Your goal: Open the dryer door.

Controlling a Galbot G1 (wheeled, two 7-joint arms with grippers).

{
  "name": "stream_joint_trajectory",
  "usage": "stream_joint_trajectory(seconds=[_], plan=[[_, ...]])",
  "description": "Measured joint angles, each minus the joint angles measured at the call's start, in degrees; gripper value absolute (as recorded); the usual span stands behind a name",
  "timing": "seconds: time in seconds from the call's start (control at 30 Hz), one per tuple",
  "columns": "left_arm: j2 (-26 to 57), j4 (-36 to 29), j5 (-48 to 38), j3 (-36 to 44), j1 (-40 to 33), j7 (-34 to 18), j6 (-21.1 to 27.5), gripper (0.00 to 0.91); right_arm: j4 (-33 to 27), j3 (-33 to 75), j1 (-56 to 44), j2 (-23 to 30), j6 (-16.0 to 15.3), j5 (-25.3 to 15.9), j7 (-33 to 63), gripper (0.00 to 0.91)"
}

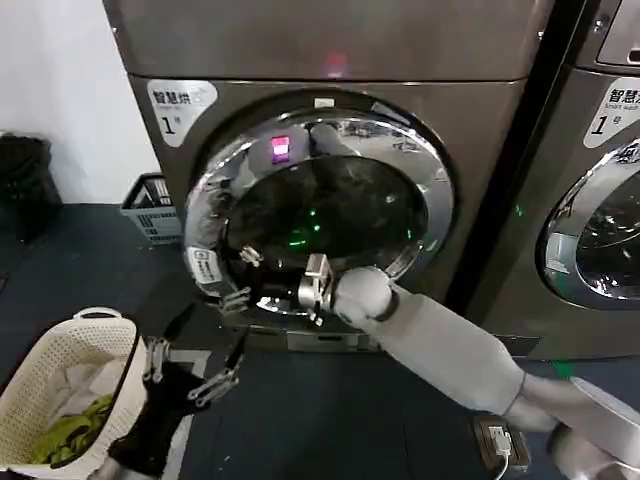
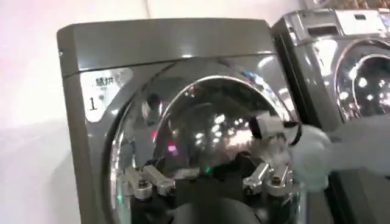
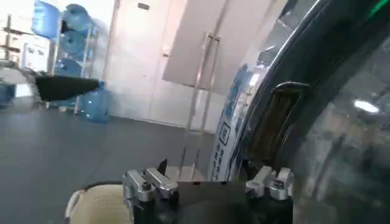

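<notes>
Dark flooring ran under two steel-grey machines standing side by side, and a white laundry basket [image 1: 60,385] with clothes sat on the floor at our left. We faced the dryer door [image 1: 320,205], a broad chrome ring around dark domed glass that spanned nearly the whole front of the nearer machine; the similar door [image 1: 595,225] of the neighbouring machine lay off to our right. From the head view, it looked closed or nearly so, and we could not tell whether the latch had let go.

Our right end effector [image 1: 318,285] was up at the lower part of the chrome ring, close against it. Its wrist camera looked along the door's edge toward a dark recessed pocket [image 3: 277,125] in the rim, which we took for the pull handle. The fingers [image 3: 149,182] stood apart and had hold of nothing. Our left end effector [image 1: 195,365] hung low beside the basket, fingers spread and empty, well apart from the door.

We judged the door rigid and fairly heavy, swinging stiffly on a hinge and resisting until the latch gave. Polished chrome and curved glass would be slippery and offer no purchase, so the recess in the rim was the place to hook a finger, pulling outward steadily rather than jerking.
</notes>
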Motion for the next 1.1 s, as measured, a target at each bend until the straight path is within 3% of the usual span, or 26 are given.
stream_joint_trajectory(seconds=[0.43, 0.57, 0.77, 1.1], plan=[[0.37, -0.09, -2.47, -1.66, 0.48, 0.01, 1.05, 0.907, 6.76, -2.01, 0.09, -6.44, 0.85, 3.06, -4.79, 0.907], [0.81, -0.63, -2.75, -3.62, 1.81, 2.5, 1.61, 0.907, 8.63, -2.32, 0.12, -8.45, 1.09, 3.54, -6.03, 0.907], [2.31, -1.16, -3.76, -9.94, 4.75, 6.68, 1.12, 0.907, 10.21, -2.93, 0.16, -9.81, 1.33, 4.03, -7.02, 0.907], [4.55, 0.43, -1.26, -25.43, 5.51, 14.3, -5.13, 0.907, 12.65, -3.82, -0.06, -11.87, 1.49, 4.81, -7.93, 0.907]])
